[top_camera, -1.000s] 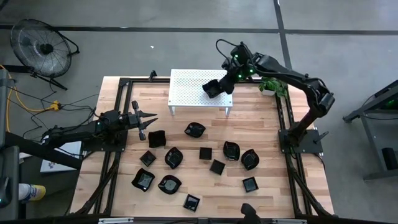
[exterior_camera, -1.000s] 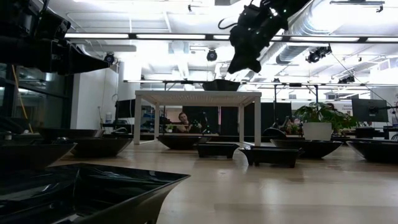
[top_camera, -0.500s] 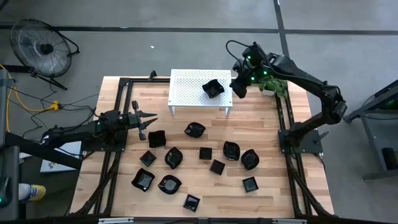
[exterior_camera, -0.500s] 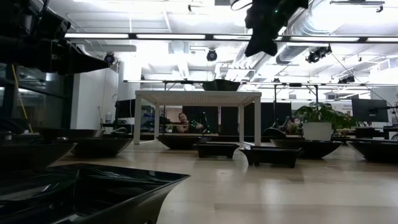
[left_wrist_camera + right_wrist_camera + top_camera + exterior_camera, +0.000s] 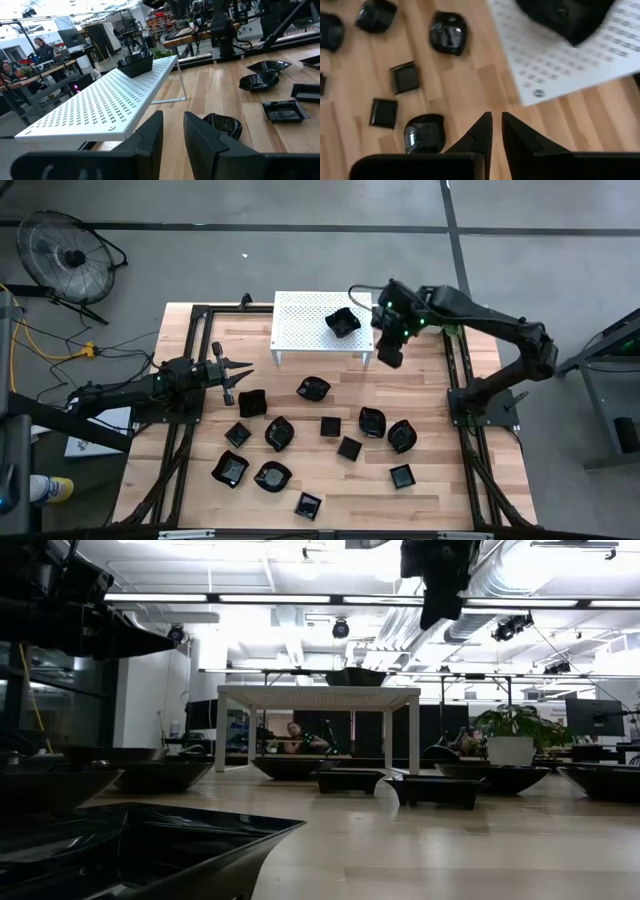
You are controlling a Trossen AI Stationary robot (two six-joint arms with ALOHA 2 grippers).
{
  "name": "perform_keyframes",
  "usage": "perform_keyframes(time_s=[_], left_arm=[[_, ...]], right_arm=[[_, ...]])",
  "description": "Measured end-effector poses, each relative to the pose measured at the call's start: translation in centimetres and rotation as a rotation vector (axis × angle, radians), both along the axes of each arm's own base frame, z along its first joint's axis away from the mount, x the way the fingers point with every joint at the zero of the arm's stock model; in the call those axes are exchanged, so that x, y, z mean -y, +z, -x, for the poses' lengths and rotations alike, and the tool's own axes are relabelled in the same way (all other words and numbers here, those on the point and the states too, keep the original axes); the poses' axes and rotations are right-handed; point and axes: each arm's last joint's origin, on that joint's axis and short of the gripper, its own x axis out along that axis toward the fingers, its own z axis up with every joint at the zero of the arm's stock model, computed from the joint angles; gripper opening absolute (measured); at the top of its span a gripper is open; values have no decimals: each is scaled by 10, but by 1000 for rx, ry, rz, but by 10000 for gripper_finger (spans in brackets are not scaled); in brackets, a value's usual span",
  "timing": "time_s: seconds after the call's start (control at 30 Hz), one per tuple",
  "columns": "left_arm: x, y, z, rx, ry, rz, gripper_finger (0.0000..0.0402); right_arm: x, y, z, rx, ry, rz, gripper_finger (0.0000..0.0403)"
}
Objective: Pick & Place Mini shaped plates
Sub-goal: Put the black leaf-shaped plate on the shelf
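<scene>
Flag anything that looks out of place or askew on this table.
Nothing looks damaged or spilled. One mini plate sits alone on the white perforated stand, apart from the other plates scattered over the wooden table. The right end effector hangs empty beside the stand.

White perforated stand (image 5: 310, 325): raised on thin legs, just beside my right gripper on the far half of the wooden table (image 5: 430, 480). Potted plant (image 5: 440, 320): at the table's far right edge, close behind my right arm. Floor fan (image 5: 65, 255): on the grey floor, well beyond my left gripper, off the table. Yellow cable (image 5: 50, 345): on the floor beside my left arm.
</scene>
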Motion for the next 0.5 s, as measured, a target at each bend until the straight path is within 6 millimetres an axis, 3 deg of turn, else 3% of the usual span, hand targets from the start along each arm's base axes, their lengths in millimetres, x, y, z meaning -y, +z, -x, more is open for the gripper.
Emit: perform_keyframes(time_s=[0.2,0.5], left_arm=[[0,0,0,1,0,0,74],[0,0,0,0,0,0,74]], right_arm=[[-26,-38,-8,-46,79,11,28],[-55,-97,17,-123,58,-57,24]])
